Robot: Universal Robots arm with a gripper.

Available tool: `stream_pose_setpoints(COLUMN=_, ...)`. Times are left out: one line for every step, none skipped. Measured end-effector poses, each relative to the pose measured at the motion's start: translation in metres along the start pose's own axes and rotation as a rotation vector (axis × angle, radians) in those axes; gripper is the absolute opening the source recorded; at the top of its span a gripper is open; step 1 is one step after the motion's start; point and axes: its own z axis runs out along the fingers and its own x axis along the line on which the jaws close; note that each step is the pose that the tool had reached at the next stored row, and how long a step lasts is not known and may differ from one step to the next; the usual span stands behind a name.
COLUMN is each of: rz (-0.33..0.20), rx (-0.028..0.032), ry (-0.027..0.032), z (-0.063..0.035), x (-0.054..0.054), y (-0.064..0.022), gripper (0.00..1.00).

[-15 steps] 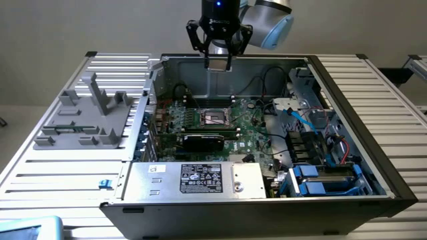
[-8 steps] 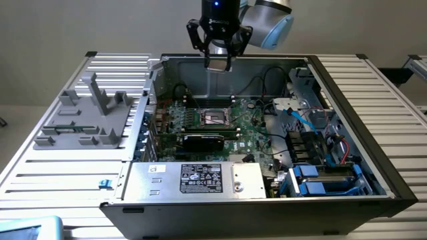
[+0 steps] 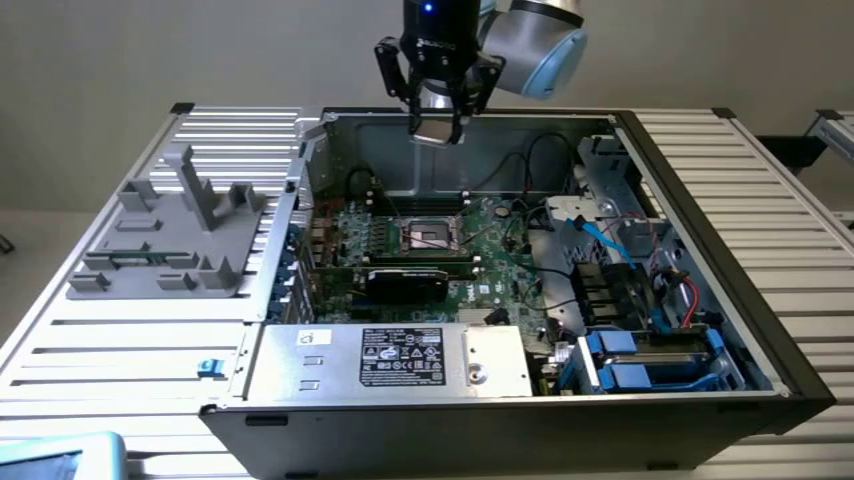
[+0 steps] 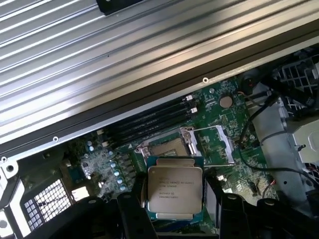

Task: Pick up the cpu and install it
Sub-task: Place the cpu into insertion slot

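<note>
Exterior view, gripper: we see the black gripper (image 3: 435, 118) hanging over the far wall of the computer case (image 3: 694, 300), its jaws pinching the cpu (image 3: 437, 131).
Exterior view, cpu: a small flat square with a pale metallic face, held in the air well above the boards.
Exterior view, case: an open box of dark sheet metal, lying open side up on the ribbed aluminium table (image 3: 120, 350).
Exterior view, socket: a square silver-framed socket (image 3: 430, 233) near the middle of the green motherboard (image 3: 501, 265), well apart from the cpu.
Exterior view, fixture: a matte grey plastic fixture (image 3: 167, 240) with upright posts stands on the table, just beside the case wall on the exterior view's left.
Exterior view, power supply: a brushed silver power supply (image 3: 387, 358) with a black label lies along the case's near wall.
Wrist view, cpu: we make out a shiny silver-beige lid with fine print and a thin darker rim; black fingers (image 4: 130, 211) press on two opposite edges.
Wrist view, socket: it lies open, its metal frame swung aside, apart from the cpu.
Wrist view, memory sticks: long dark memory sticks (image 4: 154, 119) lie parallel between the socket and the case wall.
Wrist view, coin cell: a round shiny coin cell (image 4: 226, 101) sits on the green board.
</note>
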Motion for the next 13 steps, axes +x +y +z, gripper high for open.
stream_pose_setpoints(rz=0.015, rx=0.0, ry=0.0, z=0.0001, x=0.0, y=0.0, gripper=0.56)
stream_pose_setpoints(rz=0.03, rx=0.0001, ry=0.0, z=0.0002, x=0.0, y=0.0, gripper=0.56)
stream_pose_setpoints(rz=0.045, rx=0.0002, ry=0.0, z=0.0003, x=0.0, y=0.0, gripper=0.56)
stream_pose_setpoints(rz=0.06, rx=0.0002, ry=0.0, z=0.0004, x=0.0, y=0.0, gripper=0.56)
stream_pose_setpoints(rz=0.075, rx=0.0003, ry=0.0, z=0.0004, x=0.0, y=0.0, gripper=0.56)
stream_pose_setpoints(rz=0.09, rx=0.0003, ry=0.0, z=0.0005, x=0.0, y=0.0, gripper=0.56)
stream_pose_setpoints(rz=0.106, rx=0.0003, ry=0.0, z=0.0006, x=0.0, y=0.0, gripper=0.56)
stream_pose_setpoints(rz=0.121, rx=0.0004, ry=0.0, z=0.0006, x=0.0, y=0.0, gripper=0.56)
stream_pose_setpoints(rz=0.137, rx=0.0004, ry=-0.0001, z=0.0007, x=0.0, y=0.0, gripper=0.56)
stream_pose_setpoints(rz=0.152, rx=0.0005, ry=0.0, z=0.0008, x=0.0, y=0.0, gripper=0.56)
stream_pose_setpoints(rz=0.169, rx=0.0005, ry=-0.0001, z=0.0009, x=0.0, y=0.0, gripper=0.56)
stream_pose_setpoints(rz=0.185, rx=0.0005, ry=-0.0001, z=0.001, x=0.0, y=0.0, gripper=0.56)
stream_pose_setpoints(rz=0.201, rx=0.0006, ry=-0.0001, z=0.001, x=0.0, y=0.0, gripper=0.56)
